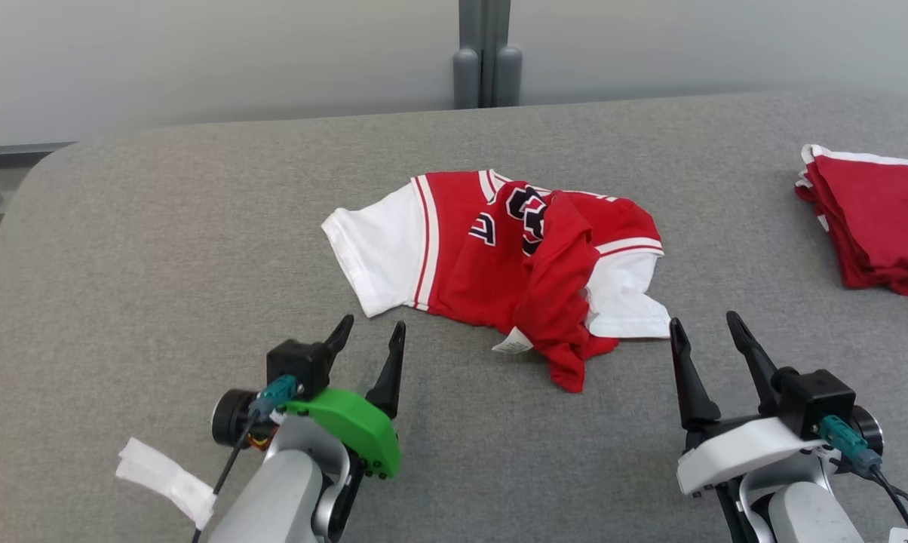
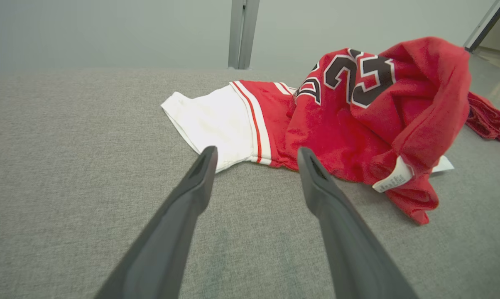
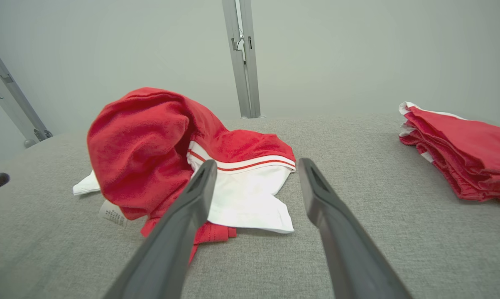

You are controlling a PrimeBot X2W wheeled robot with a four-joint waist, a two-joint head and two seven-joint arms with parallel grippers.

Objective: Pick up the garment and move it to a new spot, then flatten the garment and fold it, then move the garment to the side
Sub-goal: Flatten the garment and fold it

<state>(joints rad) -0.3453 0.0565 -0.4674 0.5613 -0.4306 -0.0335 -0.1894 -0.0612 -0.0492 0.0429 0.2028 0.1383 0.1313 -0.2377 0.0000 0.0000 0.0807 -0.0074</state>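
The garment [image 1: 492,264] is a red jersey with white sleeves and dark numbers, lying crumpled in the middle of the grey table [image 1: 160,249]. Its red body is bunched over itself, and a white label sticks out at the near edge. My left gripper [image 1: 371,332] is open, just short of the left white sleeve [image 2: 216,120]. My right gripper [image 1: 707,324] is open too, close to the right white sleeve [image 3: 250,199]. Both hold nothing. In the left wrist view the garment [image 2: 358,112] lies ahead and to the right of the gripper [image 2: 256,153]. In the right wrist view the garment [image 3: 150,145] rises left of the gripper [image 3: 256,164].
A stack of folded red garments [image 1: 876,219] sits at the table's right edge, also in the right wrist view as a red stack [image 3: 462,153]. A grey post [image 1: 486,53] stands behind the table against the wall. White tape [image 1: 167,479] is stuck on the cable beside my left forearm.
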